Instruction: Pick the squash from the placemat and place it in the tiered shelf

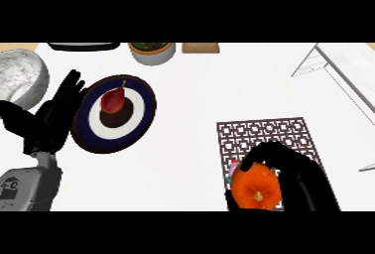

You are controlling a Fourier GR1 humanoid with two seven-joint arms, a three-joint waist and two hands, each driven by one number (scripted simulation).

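White counter [205, 89] under patterned placemat [267, 134], round plate [144, 99], grey bowl [18, 74], plant pot [154, 57]

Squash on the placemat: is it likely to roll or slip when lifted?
The squash looks round and smooth, so it would probably roll if released on the flat placemat. It seems rigid, unlikely to deform. The right hand curls round only part of it, so it might turn in the grasp.
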